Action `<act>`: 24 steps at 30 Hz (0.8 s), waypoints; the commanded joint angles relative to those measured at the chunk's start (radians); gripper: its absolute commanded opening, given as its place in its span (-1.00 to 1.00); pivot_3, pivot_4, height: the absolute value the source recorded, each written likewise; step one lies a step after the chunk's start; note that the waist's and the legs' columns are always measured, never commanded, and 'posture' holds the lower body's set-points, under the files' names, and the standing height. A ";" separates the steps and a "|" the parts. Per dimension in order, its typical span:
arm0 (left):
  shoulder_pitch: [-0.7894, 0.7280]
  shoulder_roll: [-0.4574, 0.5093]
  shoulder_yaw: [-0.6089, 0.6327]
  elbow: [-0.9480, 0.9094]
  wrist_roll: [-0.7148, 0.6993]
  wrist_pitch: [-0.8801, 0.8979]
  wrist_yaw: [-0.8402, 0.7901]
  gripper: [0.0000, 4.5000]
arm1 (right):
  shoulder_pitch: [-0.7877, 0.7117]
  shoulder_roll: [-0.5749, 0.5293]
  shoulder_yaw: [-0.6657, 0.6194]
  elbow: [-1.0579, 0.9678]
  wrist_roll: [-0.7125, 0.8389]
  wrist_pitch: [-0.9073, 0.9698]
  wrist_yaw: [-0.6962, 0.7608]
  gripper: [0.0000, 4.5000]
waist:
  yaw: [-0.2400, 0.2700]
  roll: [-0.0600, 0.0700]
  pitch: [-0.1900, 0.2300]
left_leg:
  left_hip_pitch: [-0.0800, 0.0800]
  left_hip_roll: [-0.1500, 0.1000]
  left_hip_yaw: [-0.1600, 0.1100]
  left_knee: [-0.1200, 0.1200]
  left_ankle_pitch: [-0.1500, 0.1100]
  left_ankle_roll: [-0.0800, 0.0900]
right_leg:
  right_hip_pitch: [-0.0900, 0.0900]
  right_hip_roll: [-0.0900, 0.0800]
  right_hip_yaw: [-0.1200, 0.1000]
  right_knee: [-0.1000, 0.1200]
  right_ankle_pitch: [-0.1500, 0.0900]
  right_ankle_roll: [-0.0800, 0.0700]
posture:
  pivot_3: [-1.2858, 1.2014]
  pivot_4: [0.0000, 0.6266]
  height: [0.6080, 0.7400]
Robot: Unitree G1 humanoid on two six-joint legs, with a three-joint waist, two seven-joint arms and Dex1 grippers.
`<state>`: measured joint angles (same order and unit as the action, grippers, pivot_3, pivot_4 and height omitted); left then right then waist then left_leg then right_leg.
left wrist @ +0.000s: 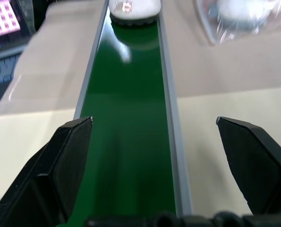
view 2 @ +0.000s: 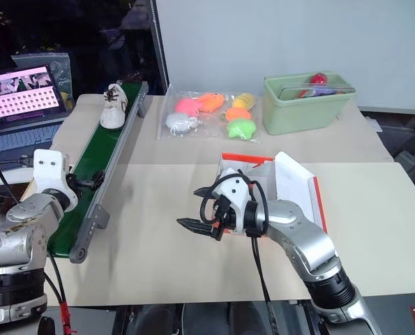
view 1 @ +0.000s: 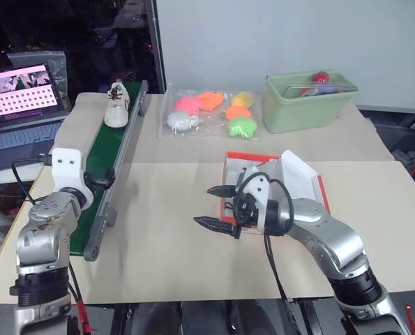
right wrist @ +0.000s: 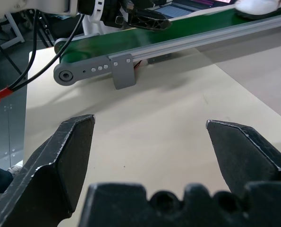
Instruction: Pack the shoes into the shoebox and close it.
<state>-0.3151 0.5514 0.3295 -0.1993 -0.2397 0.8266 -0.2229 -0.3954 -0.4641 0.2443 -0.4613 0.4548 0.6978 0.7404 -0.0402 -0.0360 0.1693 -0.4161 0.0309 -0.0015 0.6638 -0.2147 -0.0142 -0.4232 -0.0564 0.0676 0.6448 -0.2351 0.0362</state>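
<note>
One white shoe [view 1: 116, 105] with dark laces stands at the far end of the green conveyor belt [view 1: 108, 157]; its toe shows in the left wrist view [left wrist: 133, 8]. The red-orange shoebox [view 1: 249, 155] sits open at mid-table, its white-lined lid [view 1: 301, 176] tipped up to the right. My right hand hides part of its inside. My right gripper [view 1: 202, 206] hovers open and empty just left of the box, pointing towards the belt [right wrist: 149, 122]. My left gripper [left wrist: 153, 120] is open and empty over the belt's near end, aimed along it at the shoe.
Soft toys in clear plastic [view 1: 210, 112] lie at the back centre, with a pale green bin [view 1: 306, 103] to their right. An open laptop [view 1: 19, 94] stands off the table's left side. Bare tabletop [view 1: 165, 209] lies between belt and box.
</note>
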 commanded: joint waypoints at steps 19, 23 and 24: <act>-0.127 0.063 0.009 -0.048 -0.002 0.206 0.023 1.00 | -0.015 0.010 -0.016 -0.018 0.013 0.008 -0.007 0.98 | -0.001 0.000 0.000 | 0.000 0.000 0.000 0.000 0.000 0.000 | 0.000 0.000 0.000 0.000 0.000 0.000 | 0.03 -0.52 0.83; -0.126 0.068 0.008 -0.038 0.009 0.193 0.023 1.00 | -0.014 0.009 -0.018 -0.018 0.014 0.007 -0.006 0.98 | -0.001 0.000 0.000 | 0.000 0.000 0.000 0.000 0.000 0.000 | 0.000 0.000 0.000 0.001 0.000 0.000 | 0.03 -0.52 0.83; -0.124 0.067 0.009 -0.036 0.011 0.193 0.023 1.00 | -0.014 0.009 -0.018 -0.018 0.015 0.007 -0.006 0.98 | -0.001 0.000 0.000 | 0.000 0.000 0.000 0.000 0.000 0.000 | 0.000 0.000 0.000 0.001 0.000 0.000 | 0.03 -0.52 0.83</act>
<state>-0.4319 0.6008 0.3283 -0.2210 -0.2389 1.0444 -0.2062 -0.3955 -0.4577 0.2443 -0.4612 0.4549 0.7073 0.7345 -0.0415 -0.0364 0.1695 -0.4161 0.0308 -0.0014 0.6637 -0.2147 -0.0142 -0.4235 -0.0565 0.0678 0.6454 -0.2352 0.0363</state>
